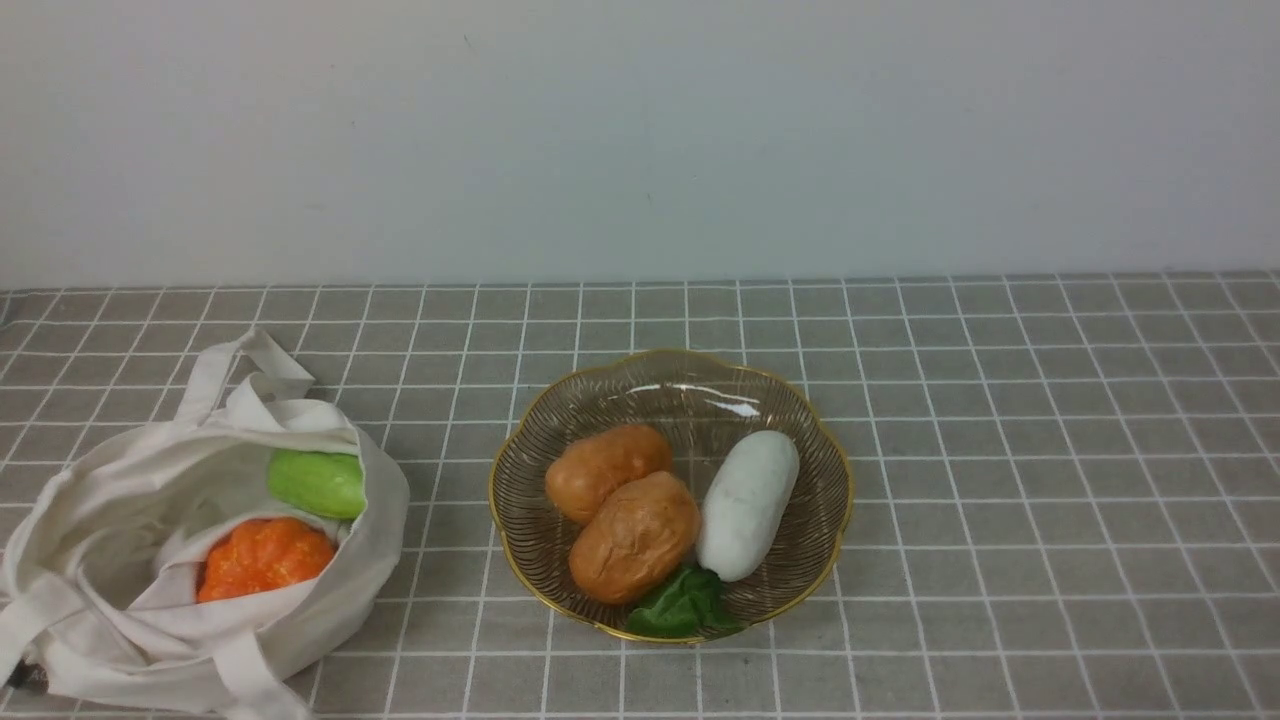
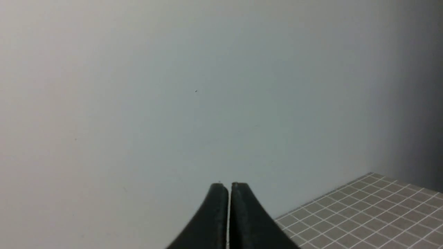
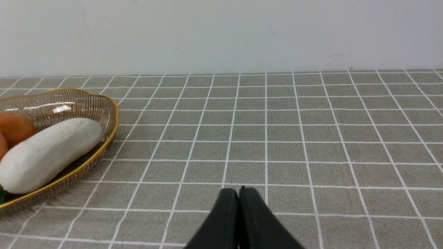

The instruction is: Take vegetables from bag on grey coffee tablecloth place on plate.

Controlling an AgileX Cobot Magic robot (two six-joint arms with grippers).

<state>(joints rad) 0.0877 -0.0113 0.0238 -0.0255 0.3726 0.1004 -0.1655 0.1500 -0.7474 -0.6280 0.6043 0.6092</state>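
The off-white cloth bag (image 1: 110, 560) lies open at the front left of the grey checked tablecloth (image 1: 1000, 450). Inside it are an orange pumpkin (image 1: 262, 556) and a light green cucumber (image 1: 318, 483). The gold-rimmed glass plate (image 1: 800, 400) in the middle holds two brown potatoes (image 1: 634, 537), (image 1: 604, 468); one also shows in the right wrist view (image 3: 14, 127). Neither gripper shows in the front view. My left gripper (image 2: 228, 188) is shut and empty, facing the wall. My right gripper (image 3: 238, 193) is shut and empty, low over the cloth to the right of the plate (image 3: 110, 114).
A white oblong gourd (image 1: 748, 503) and dark green leaves (image 1: 683, 603) also lie on the plate; the gourd shows in the right wrist view (image 3: 48, 154). A plain pale wall (image 1: 640, 130) stands along the table's far edge. The bag's strap handles (image 1: 245, 365) trail on the cloth.
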